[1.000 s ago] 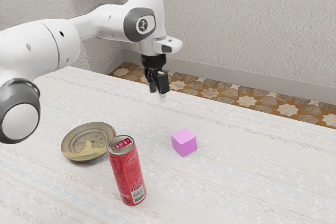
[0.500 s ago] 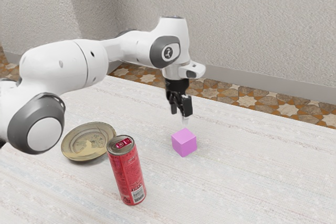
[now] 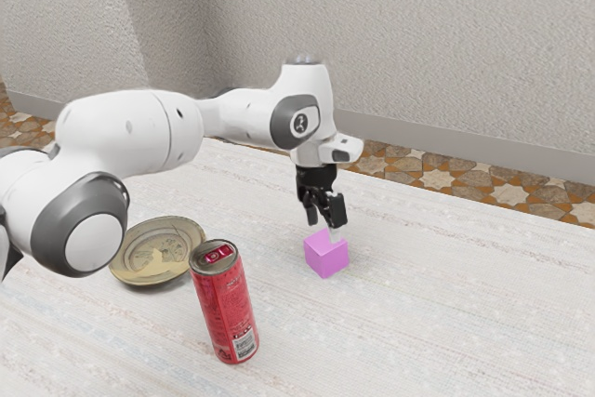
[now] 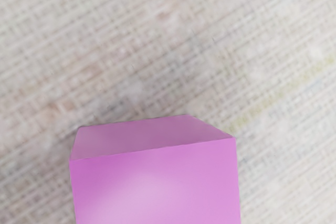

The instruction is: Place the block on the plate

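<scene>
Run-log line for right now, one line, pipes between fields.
gripper: open, low at block | pink block: on table, ungrasped | plate: without block | red can: standing near plate

The surface (image 3: 446, 323) carried three items in total: one block (image 3: 326, 254), one plate (image 3: 160, 250) and one can (image 3: 223, 313). The equipment comprised one arm (image 3: 121, 132), fitted with one tool (image 3: 325, 226) that had two fingers.

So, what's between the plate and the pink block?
In the exterior view, the red can pokes up between plate and block, though its base stands nearer the camera; the rest of that stretch is bare table.
</scene>
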`<state>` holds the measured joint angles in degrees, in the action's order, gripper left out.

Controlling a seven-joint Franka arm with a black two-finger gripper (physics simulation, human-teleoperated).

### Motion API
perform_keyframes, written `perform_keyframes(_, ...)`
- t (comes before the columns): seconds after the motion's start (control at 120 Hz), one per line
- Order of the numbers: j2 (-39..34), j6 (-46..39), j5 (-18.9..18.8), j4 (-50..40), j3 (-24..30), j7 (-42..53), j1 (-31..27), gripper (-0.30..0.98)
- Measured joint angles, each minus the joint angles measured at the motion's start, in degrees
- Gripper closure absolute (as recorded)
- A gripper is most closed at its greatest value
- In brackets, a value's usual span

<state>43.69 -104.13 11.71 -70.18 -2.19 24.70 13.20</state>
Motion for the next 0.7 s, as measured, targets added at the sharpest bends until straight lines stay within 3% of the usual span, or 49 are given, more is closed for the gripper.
perform_keyframes(0.7,2.4,-3.9,-2.7,-2.2,-0.4,-0.1,1.5,0.0)
